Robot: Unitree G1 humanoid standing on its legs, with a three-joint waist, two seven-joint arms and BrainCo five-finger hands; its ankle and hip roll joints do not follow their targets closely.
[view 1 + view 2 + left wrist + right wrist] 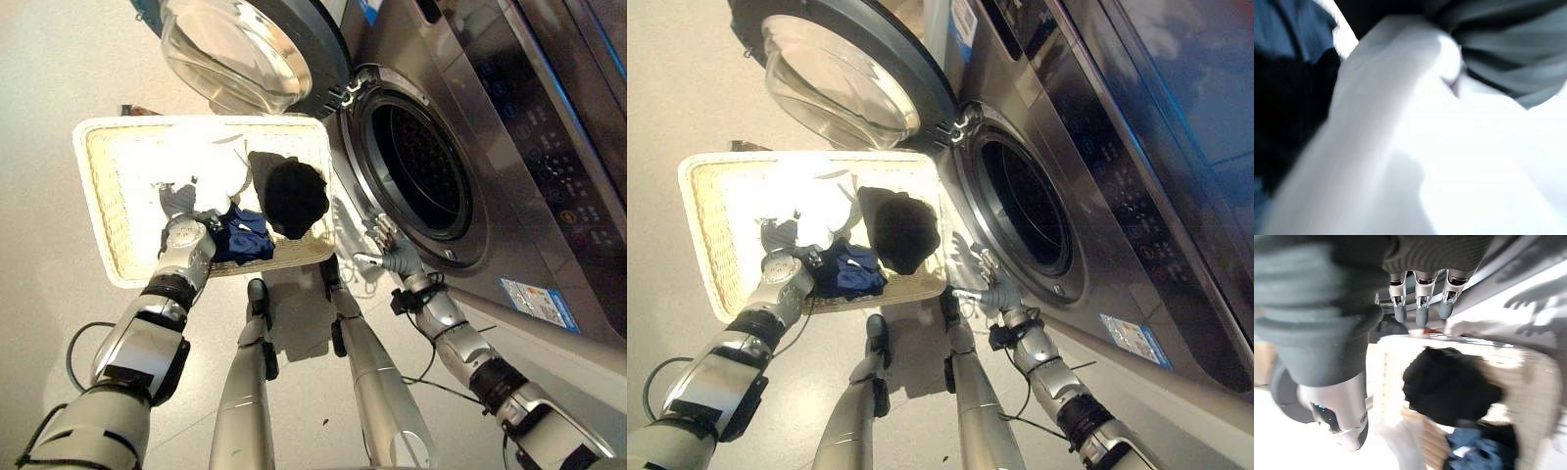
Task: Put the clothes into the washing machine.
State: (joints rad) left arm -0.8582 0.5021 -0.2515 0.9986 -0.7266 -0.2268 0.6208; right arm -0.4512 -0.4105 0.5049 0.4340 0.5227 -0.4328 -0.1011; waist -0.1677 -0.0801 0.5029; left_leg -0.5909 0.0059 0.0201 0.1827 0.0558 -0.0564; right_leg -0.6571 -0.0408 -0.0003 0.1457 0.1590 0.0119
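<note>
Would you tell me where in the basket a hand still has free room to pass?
Free: the basket half toward its outer short wall holds only flat white cloth and the left hand. Crowded: the washer-side half, with the black garment and the blue garment by the near rim.

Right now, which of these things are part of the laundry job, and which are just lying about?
Part of the job:
- basket
- black garment
- blue garment
- white cloth
- washing machine, door open
- left hand, in the basket
- right hand, open

Lying about:
- nothing that I can see
</note>
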